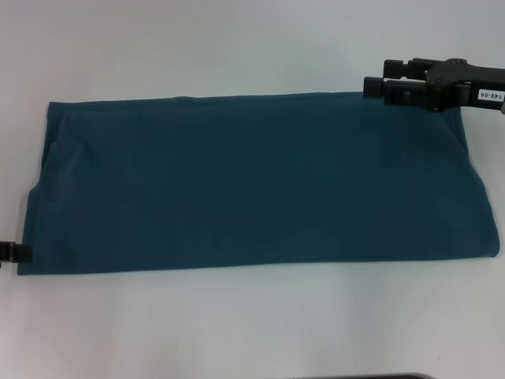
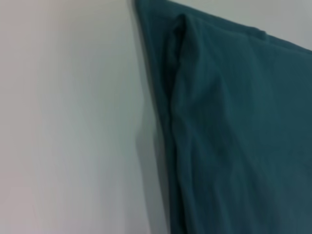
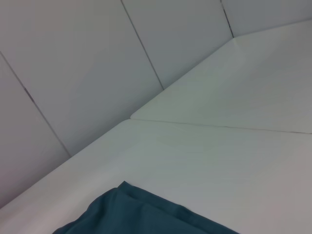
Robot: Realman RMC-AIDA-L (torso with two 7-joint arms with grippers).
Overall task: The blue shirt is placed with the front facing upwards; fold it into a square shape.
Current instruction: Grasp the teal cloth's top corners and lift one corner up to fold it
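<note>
The left gripper is cut off by the frame's left edge; its fingers perhaps touch the blue shirt.

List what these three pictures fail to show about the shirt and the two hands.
- Shirt: lettering and label hidden, only plain teal shows.
- Left hand: head view's left edge cuts it off; grip unclear.
- Right hand: at the far right corner, height not readable.
- Wrist views: no fingers shown.
</note>
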